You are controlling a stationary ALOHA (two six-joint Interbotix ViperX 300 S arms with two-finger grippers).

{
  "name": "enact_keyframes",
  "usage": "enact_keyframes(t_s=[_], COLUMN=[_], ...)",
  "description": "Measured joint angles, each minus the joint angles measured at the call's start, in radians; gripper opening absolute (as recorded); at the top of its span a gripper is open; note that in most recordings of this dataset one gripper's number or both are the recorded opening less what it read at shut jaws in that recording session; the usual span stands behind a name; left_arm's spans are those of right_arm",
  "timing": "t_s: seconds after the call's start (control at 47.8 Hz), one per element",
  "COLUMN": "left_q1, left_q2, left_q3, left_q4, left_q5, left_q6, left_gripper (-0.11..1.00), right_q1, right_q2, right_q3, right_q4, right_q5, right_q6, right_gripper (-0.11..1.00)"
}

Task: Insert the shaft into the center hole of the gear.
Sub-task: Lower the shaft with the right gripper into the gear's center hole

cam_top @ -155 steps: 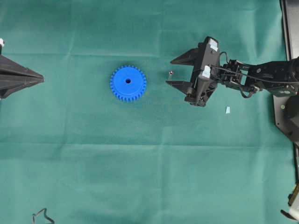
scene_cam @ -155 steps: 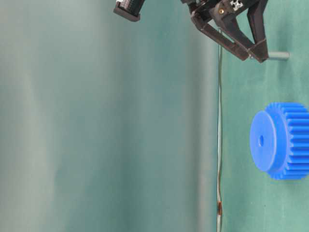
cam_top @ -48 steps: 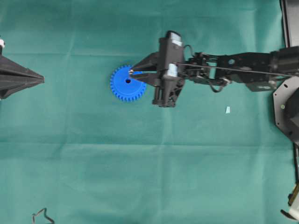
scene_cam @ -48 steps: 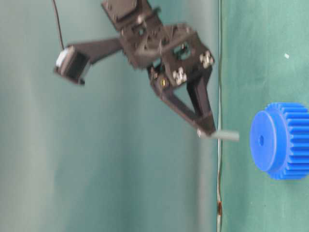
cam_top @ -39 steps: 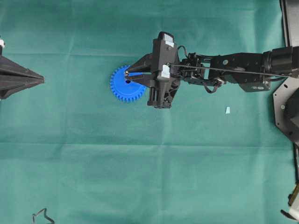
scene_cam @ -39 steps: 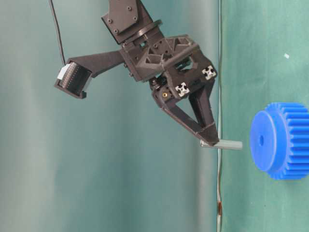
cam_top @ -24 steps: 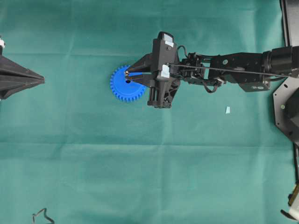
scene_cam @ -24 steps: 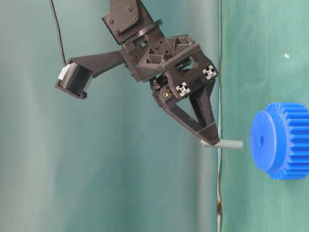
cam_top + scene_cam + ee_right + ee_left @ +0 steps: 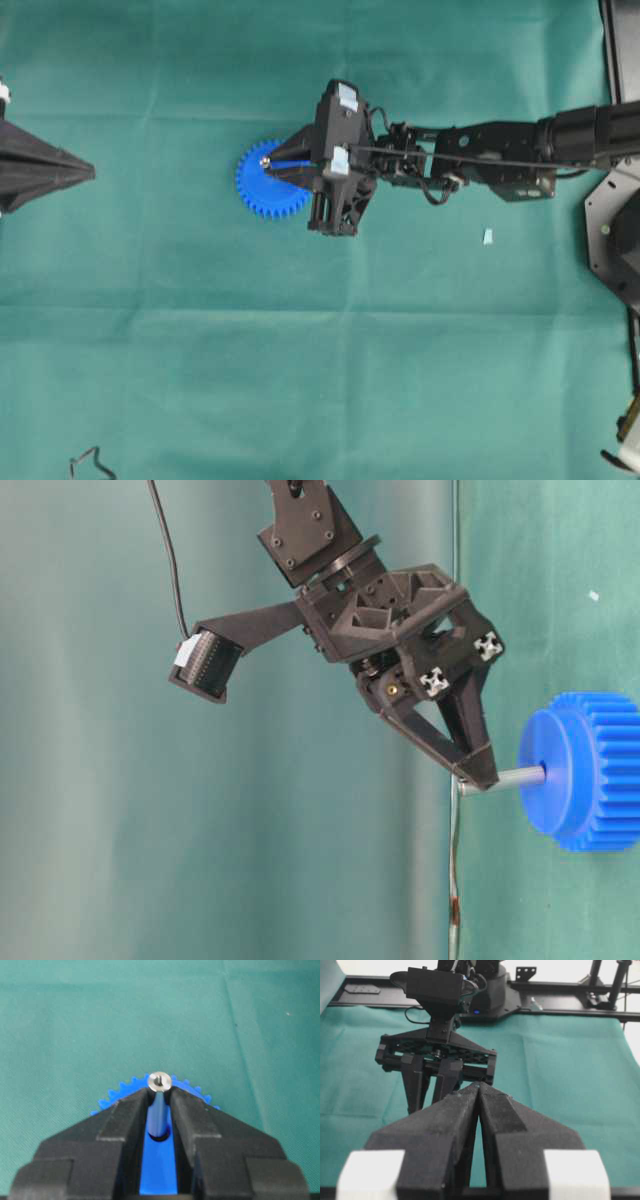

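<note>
Table-level view: my right end effector (image 9: 478, 778) is gripping the shaft (image 9: 512, 777), whose tip is meeting the center hole (image 9: 541, 773) of the gear (image 9: 262, 188), which is lying on the green worktop (image 9: 300, 350). My left end effector (image 9: 479, 1088) is sitting closed, well apart at the edge.

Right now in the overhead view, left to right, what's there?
left gripper → gear → right gripper holding the shaft over the gear → pale blue scrap
</note>
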Motion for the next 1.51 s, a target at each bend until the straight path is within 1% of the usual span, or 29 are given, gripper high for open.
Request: enact_keyframes(t_s=[0.606, 1.003, 1.505], left_q1=[-0.002, -0.002, -0.002], left_q2=[0.002, 0.002, 0.002], left_q3=[0.0, 0.0, 0.0], left_q4=[0.0, -0.002, -0.002], left_q5=[0.0, 0.005, 0.005], left_q6=[0.0, 0.0, 0.0], left_gripper=[0.0, 0.0, 0.0], right_q1=[-0.015, 0.0, -0.003], right_q2=[-0.043, 0.029, 0.029], right_q3=[0.009, 0.011, 0.011], right_q4=[-0.002, 0.008, 0.011], right_q5=[0.006, -0.051, -0.058], right_q6=[-0.006, 0.003, 0.005], right_gripper=[0.16, 0.16, 0.16])
